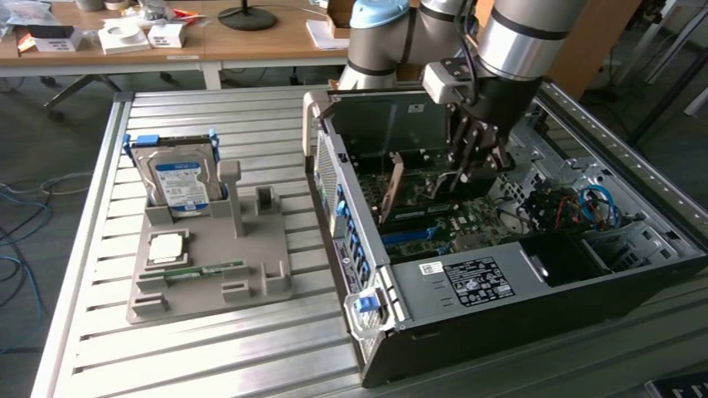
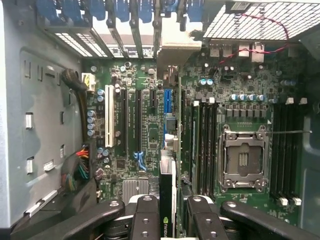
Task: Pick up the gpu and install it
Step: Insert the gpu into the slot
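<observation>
The black two-fingered claw point(image 2: 172, 202) reaches down into the open black and silver metal computer case point(image 1: 498, 286), pinching the top edge of the gpu point(image 2: 167, 182), a thin dark circuit card. The card stands on edge over the green motherboard point(image 2: 145, 127), directly beneath the claw, with its silvery end bracket at the case's rear wall.

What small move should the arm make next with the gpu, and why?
Probably a short, straight push down. The gripper holds the gpu upright inside the computer case, and the card lies in line with the blue slot on the motherboard. Whether it is fully seated cannot be told, so press gently.
</observation>
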Motion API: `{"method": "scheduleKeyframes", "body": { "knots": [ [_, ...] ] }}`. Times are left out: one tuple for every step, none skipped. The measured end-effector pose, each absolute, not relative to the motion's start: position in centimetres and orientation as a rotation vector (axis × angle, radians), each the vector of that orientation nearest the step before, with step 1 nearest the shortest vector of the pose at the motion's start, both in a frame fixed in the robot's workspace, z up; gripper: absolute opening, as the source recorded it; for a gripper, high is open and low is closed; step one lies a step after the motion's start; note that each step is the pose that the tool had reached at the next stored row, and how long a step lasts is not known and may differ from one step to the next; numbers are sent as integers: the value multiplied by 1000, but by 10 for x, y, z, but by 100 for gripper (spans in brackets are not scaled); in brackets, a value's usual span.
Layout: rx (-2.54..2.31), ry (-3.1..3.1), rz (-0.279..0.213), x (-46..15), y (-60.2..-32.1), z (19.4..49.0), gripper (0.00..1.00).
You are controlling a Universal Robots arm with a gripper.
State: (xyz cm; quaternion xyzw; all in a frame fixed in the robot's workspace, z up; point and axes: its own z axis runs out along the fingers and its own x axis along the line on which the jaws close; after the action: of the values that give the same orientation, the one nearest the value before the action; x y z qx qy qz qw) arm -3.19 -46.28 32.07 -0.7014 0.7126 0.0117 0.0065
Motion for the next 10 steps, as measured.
{"method": "scheduleKeyframes", "body": {
  "knots": [
    [-2194, 2230, 37, -32, -463, 319, 26],
    [-2195, 2230, 37, -32, -463, 317, 26],
    [-2195, 2230, 37, -32, -463, 317, 26],
    [-2195, 2230, 37, -32, -463, 317, 26],
    [-2195, 2230, 37, -32, -463, 317, 26],
    [-2195, 2230, 36, -32, -463, 317, 26],
    [-2195, 2230, 37, -33, -463, 316, 26],
    [-2195, 2230, 36, -33, -463, 316, 26],
    [-2195, 2230, 36, -33, -463, 315, 26],
    [-2195, 2230, 35, -33, -463, 315, 26]
  ]
}}
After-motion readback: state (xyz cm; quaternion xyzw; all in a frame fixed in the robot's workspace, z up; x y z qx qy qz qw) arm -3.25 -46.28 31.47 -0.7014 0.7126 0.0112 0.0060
